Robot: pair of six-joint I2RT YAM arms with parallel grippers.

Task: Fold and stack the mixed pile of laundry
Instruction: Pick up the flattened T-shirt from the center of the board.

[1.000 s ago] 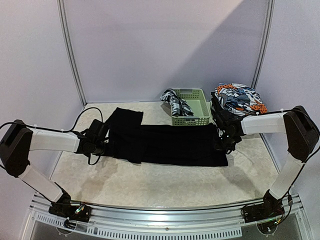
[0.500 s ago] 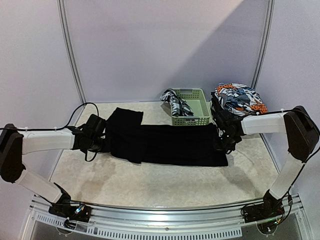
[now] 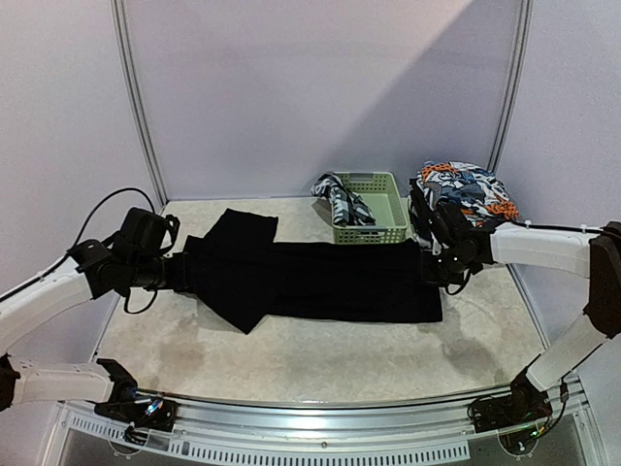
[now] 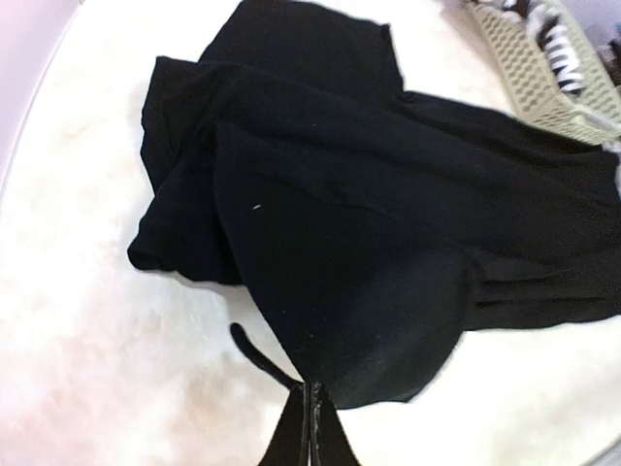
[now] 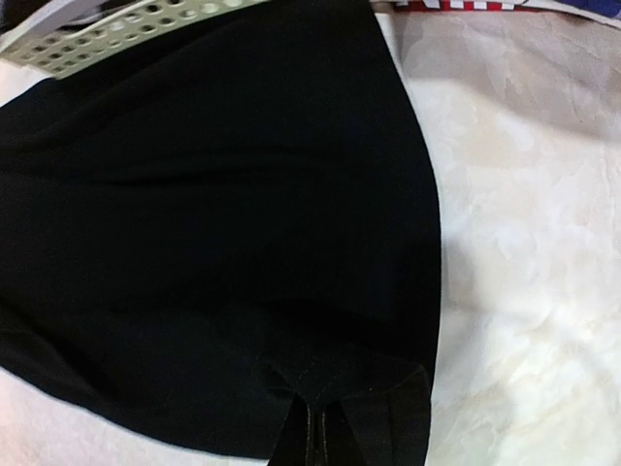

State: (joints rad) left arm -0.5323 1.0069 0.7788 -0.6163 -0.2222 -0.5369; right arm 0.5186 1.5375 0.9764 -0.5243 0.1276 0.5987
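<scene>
A large black cloth (image 3: pixel 320 280) lies stretched across the table's middle. My left gripper (image 3: pixel 178 272) is shut on its left edge, and the wrist view shows the fingertips (image 4: pixel 312 427) pinching the cloth (image 4: pixel 369 233). My right gripper (image 3: pixel 434 272) is shut on the cloth's right edge; its wrist view shows the cloth (image 5: pixel 213 223) bunched at the jaws (image 5: pixel 315 422). A black-and-white patterned cloth (image 3: pixel 342 199) hangs over the basket's left rim. Orange-blue-white printed pieces (image 3: pixel 466 192) lie heaped at the back right.
A pale green slotted basket (image 3: pixel 374 221) stands at the back centre, just behind the cloth; its rim also shows in the left wrist view (image 4: pixel 524 68) and in the right wrist view (image 5: pixel 116 34). Walls close the back and both sides.
My left gripper has pulled leftwards and back with the cloth's left edge, drawing that end out. My right gripper has lifted slightly with the right edge.
</scene>
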